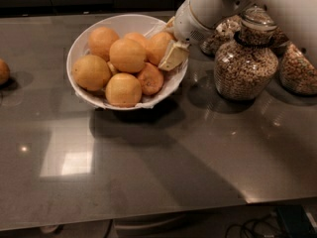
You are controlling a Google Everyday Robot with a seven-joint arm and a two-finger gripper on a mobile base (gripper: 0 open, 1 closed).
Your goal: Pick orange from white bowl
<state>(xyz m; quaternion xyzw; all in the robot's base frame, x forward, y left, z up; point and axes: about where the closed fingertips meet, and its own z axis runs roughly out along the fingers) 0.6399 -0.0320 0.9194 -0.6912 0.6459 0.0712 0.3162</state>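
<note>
The white bowl [81, 92] stands at the back left of the grey table and holds several large pale yellow-orange fruits. One such orange [157, 46] lies at the bowl's right rear. My gripper [169, 41] reaches down from the upper right to the bowl's right rim, right at that orange and touching or nearly touching it. Other large oranges lie at the front [123, 89], left [91, 72] and middle [128, 54]. A smaller, deeper-orange fruit [150, 78] sits low at the front right of the bowl.
A glass jar of grain [245, 66] stands just right of the bowl, under my white arm [277, 4]. Another jar [298, 71] stands at the far right, and a third [222, 33] stands behind. A lone dark brownish-orange fruit [3, 72] lies at the left edge.
</note>
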